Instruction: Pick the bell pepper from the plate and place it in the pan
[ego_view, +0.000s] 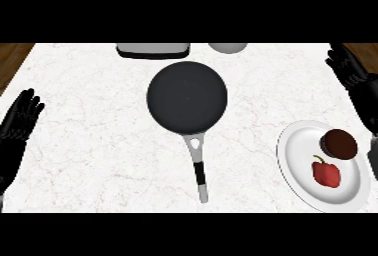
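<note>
A red bell pepper (326, 173) lies on the white plate (297, 160) at the lower right of the counter, beside a brown round item (340, 143). The black pan (187, 96) sits in the middle, its grey handle pointing toward the near edge. My right hand (353, 75) is open at the right edge, above the plate and apart from the pepper. At the left edge my left hand (20, 120) rests open, fingers up, far from the pan. Neither hand holds anything.
A grey and black appliance (153, 49) and a grey rounded object (227, 47) stand at the counter's far edge. The white marble counter (88, 165) has wooden floor showing past its upper corners.
</note>
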